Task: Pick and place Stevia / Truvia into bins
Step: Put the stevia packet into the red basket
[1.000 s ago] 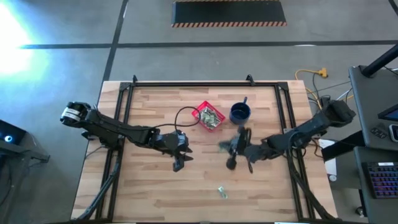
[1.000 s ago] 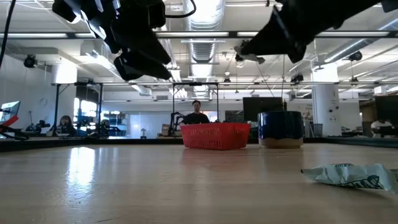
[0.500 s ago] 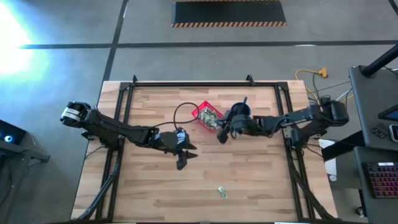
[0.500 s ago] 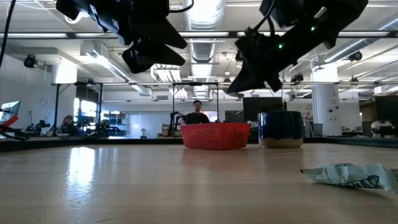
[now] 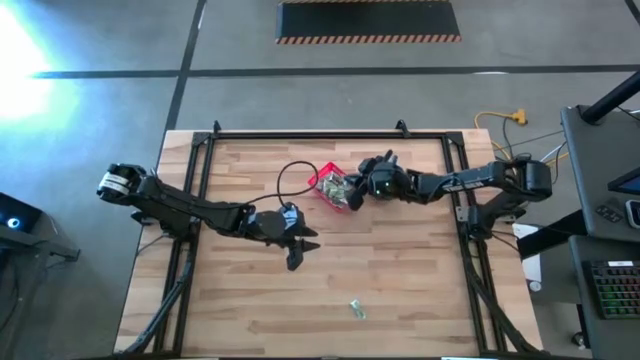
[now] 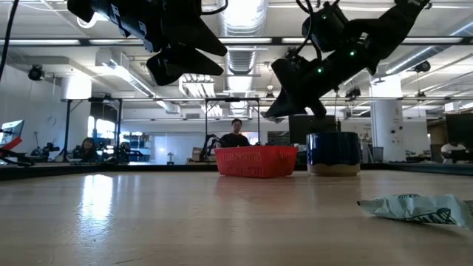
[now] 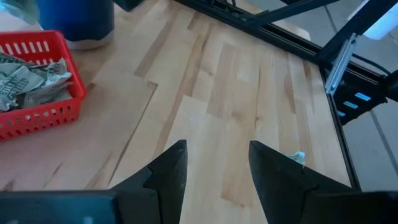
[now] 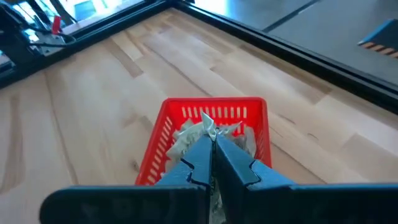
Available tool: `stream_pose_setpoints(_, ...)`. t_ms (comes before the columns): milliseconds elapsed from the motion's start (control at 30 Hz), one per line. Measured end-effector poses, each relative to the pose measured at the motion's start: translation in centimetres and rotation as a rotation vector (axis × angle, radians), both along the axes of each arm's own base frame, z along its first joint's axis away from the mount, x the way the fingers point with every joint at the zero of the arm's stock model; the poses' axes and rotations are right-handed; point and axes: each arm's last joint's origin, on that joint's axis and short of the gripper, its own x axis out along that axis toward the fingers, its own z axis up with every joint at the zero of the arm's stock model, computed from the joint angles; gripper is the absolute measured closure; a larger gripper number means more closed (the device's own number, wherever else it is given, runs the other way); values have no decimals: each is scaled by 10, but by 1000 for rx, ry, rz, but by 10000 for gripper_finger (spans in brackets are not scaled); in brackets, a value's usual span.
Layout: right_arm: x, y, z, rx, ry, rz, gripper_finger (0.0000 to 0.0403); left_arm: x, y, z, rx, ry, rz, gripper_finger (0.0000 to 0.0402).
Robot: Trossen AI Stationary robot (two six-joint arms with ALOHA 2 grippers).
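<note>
The red basket [image 5: 330, 181] stands far of the table's middle and holds several pale green and white Stevia sachets [image 7: 34, 78]. My right gripper [image 5: 352, 199] hangs over the basket's right side, shut on one crumpled sachet [image 8: 206, 129]. The low view shows it above the basket [image 6: 256, 160]. One more sachet [image 5: 356, 309] lies flat on the wood near the front edge. My left gripper [image 7: 214, 165] hovers open over the table's middle left [image 5: 296, 256] with nothing between its fingers. My right gripper pinches a crumpled sachet at its edge [image 8: 208, 133] between the two fingertips. The fingers slant down from the table's right. The sachet sticks out past the tips, clear of the table, over the sachets in the basket.
A dark blue mug [image 6: 332, 153] stands just right of the basket, mostly under my right arm in the high view. A black cable [image 5: 290, 178] loops over the wood left of the basket. Bare wood lies between the basket and the front edge. Black frame rails [image 5: 300, 133] run along the far edge.
My right gripper has swung from the table's middle toward the far edge and the left, arriving over the red basket. It has stayed shut. My left gripper has tipped a little where it hangs.
</note>
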Motion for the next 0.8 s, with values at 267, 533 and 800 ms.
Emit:
stream_pose_setpoints(267, 13, -21, -12, 120, -23, 146, 394, 0, 1, 0, 9, -1, 22, 246)
stream_pose_setpoints(533, 36, -27, -9, 77, 5, 222, 366, 0, 1, 0, 18, 1, 38, 246)
stream_pose_setpoints(800, 37, -32, 6, -8, 196, 205, 305, 0, 1, -1, 20, 3, 37, 246)
